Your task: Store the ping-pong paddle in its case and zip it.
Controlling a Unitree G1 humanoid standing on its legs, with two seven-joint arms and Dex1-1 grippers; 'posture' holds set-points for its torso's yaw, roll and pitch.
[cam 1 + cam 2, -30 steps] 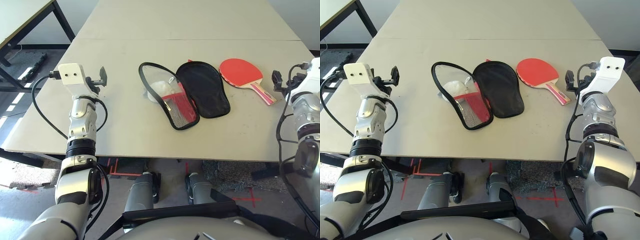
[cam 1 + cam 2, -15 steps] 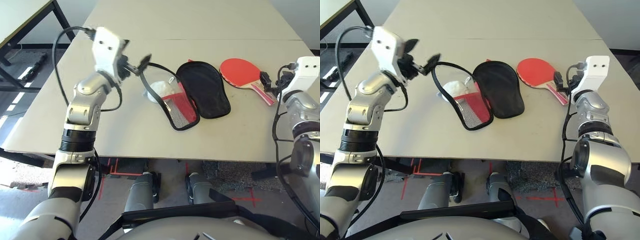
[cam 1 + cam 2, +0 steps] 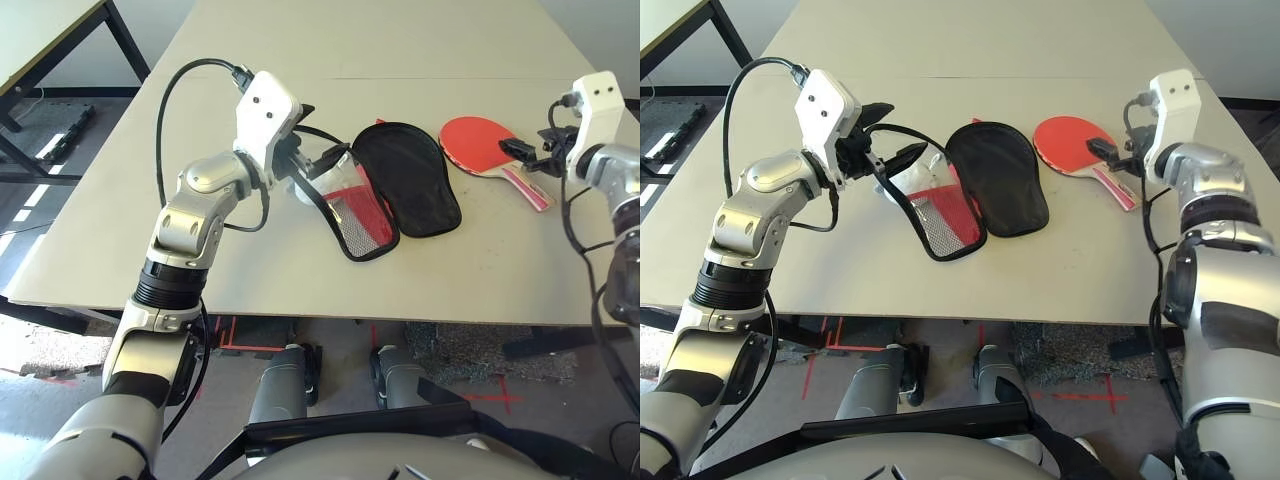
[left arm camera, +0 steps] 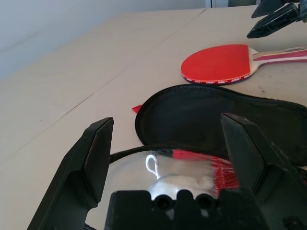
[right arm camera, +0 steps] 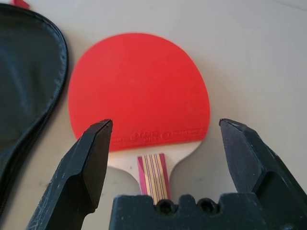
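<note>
Both grippers gaping wide, gripping nothing | left gripper [image 3: 887,131] hanging over opened case [image 3: 400,180], straddling its raised rim | right gripper [image 3: 520,157] hovering above ping-pong paddle [image 5: 139,93], handle between fingers [image 5: 84,167] | paddle lying flat on table [image 3: 250,260], just beside case

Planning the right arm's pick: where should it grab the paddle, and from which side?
Grip the paddle by its wooden handle, coming from above. It lies flat, handle pointing toward the robot's right, clear of the case. The open right gripper hovers nearby.
</note>
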